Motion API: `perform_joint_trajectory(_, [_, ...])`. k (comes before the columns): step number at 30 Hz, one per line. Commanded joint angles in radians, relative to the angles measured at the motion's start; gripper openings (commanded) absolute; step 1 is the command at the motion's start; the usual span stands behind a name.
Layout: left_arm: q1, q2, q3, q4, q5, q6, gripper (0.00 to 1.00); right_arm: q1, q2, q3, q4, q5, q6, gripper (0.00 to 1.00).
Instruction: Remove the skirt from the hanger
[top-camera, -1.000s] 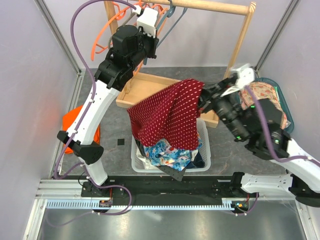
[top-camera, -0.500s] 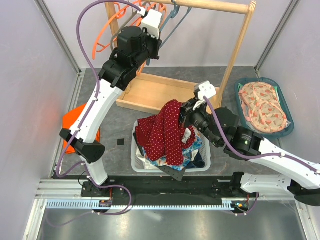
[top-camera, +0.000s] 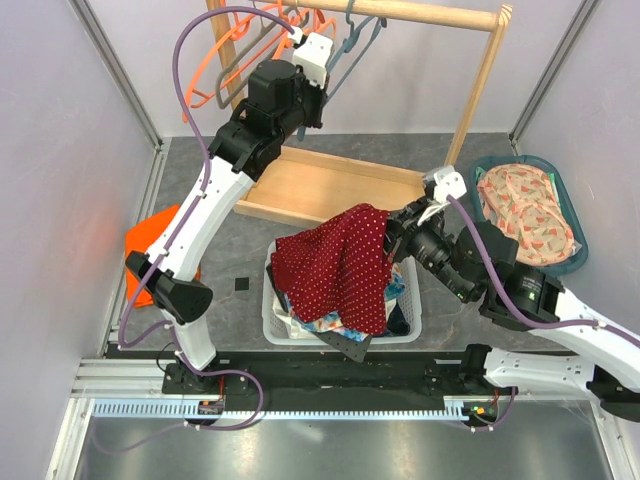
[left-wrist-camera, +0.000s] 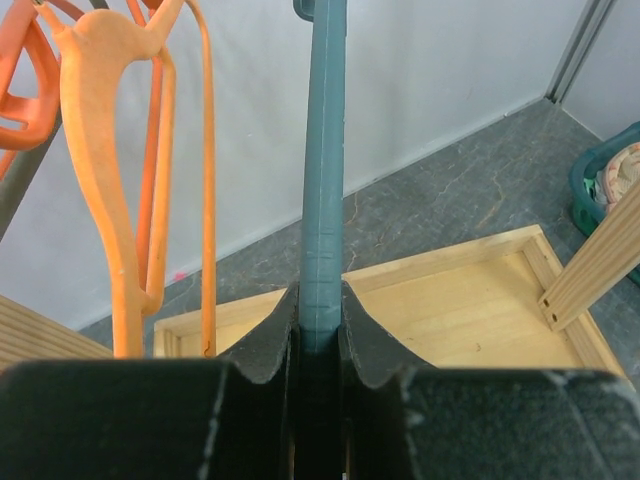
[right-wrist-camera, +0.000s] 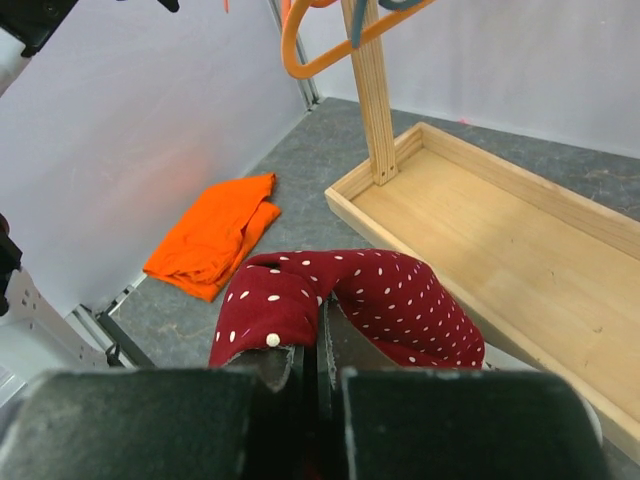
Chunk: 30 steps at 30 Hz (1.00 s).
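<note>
No text, label, brand, number or sign can be read anywhere.

- The table (top-camera: 420, 150) is a grey, mottled surface filling the middle of the top view.
- A shallow wooden tray (top-camera: 330, 185) lies at upper centre (the rack's posts rise from it).
- A white basket (top-camera: 268, 305) stands at lower centre.
- A teal basket (top-camera: 528, 159) sits at the right edge.
- An orange cloth (top-camera: 150, 240) lies crumpled at the left.
- A small black square (top-camera: 241, 285) lies just left of the white basket.

The skirt (top-camera: 335, 265) lies over the laundry basket (top-camera: 268, 312); wooden tray (top-camera: 330, 185) behind, cloth (top-camera: 145, 245) left, tub (top-camera: 578, 250) right.
</note>
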<state>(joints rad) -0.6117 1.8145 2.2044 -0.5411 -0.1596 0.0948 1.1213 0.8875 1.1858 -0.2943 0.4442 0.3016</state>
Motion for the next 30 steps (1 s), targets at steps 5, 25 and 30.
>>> perform_joint_trajectory(5, [0.003, -0.118, -0.061, -0.016, 0.006, -0.017, 0.99, 0.0, 0.067, 0.189, -0.261, -0.009, 0.109, 0.0])
perform_joint_trajectory(25, [0.0, -0.596, -0.667, -0.053, 0.049, 0.017, 1.0, 0.003, 0.283, -0.383, 0.034, -0.122, 0.297, 0.0])
perform_joint_trajectory(30, [0.0, -0.632, -0.721, -0.042, 0.035, 0.026, 1.0, 0.002, 0.34, -0.523, 0.159, -0.05, 0.358, 0.0])
